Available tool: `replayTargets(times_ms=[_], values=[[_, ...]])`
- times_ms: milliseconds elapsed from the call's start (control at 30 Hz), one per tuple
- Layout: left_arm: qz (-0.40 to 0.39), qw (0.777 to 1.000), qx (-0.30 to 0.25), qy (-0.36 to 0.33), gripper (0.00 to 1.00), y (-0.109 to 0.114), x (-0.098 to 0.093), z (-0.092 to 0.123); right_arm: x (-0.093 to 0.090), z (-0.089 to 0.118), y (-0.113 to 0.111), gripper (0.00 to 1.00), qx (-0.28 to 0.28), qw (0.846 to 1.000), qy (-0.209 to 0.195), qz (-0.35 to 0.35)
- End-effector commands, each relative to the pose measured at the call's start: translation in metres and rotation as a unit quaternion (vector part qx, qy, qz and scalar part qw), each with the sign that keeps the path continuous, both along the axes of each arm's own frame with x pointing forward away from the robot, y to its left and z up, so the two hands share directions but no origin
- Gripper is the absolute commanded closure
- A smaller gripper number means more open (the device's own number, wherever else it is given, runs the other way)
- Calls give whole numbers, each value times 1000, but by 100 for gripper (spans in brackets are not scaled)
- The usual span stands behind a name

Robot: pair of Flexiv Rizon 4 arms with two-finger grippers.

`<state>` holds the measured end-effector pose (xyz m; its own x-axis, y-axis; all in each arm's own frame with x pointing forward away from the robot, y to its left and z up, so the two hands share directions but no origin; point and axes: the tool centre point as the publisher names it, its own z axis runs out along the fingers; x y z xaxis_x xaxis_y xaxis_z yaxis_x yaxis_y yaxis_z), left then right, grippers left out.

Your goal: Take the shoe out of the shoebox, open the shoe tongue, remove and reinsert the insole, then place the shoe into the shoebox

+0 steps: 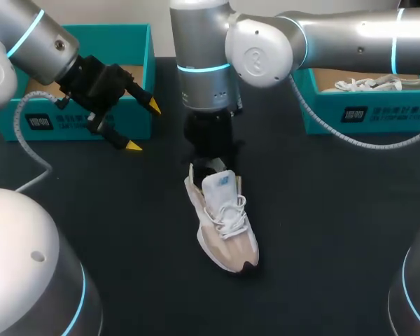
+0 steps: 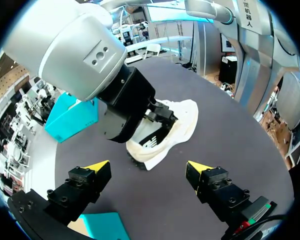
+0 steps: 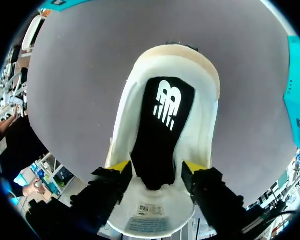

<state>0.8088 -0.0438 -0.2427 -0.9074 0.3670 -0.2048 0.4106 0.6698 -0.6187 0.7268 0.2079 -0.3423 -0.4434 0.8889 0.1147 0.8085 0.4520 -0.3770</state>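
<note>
A beige and white shoe lies on the dark table with its toe toward me; in the left wrist view the shoe lies ahead of my left gripper. My right gripper points down into the shoe's heel opening. In the right wrist view the right gripper stands open, its yellow tips on either side of the black insole that lies flat inside the shoe. The white tongue stands upright between the fingers. My left gripper hovers open and empty beside the left shoebox; the same left gripper holds nothing.
A second teal shoebox at the back right holds another white shoe. My right arm fills the space between the left gripper and the shoe. A grey cable hangs from my left arm.
</note>
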Motion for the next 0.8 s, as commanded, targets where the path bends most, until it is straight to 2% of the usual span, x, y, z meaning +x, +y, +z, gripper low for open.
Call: replayTargets(times_ms=[33, 567, 800], values=[[0, 1000, 2, 0, 0, 0, 0, 0, 2, 1, 4, 0, -8, 1000, 4, 5], [0, 1000, 2, 0, 0, 0, 0, 0, -2, 12, 5, 0, -10, 1000, -5, -11], [0, 1000, 2, 0, 0, 0, 0, 0, -13, 37, 0, 0, -22, 998, -36, -38]])
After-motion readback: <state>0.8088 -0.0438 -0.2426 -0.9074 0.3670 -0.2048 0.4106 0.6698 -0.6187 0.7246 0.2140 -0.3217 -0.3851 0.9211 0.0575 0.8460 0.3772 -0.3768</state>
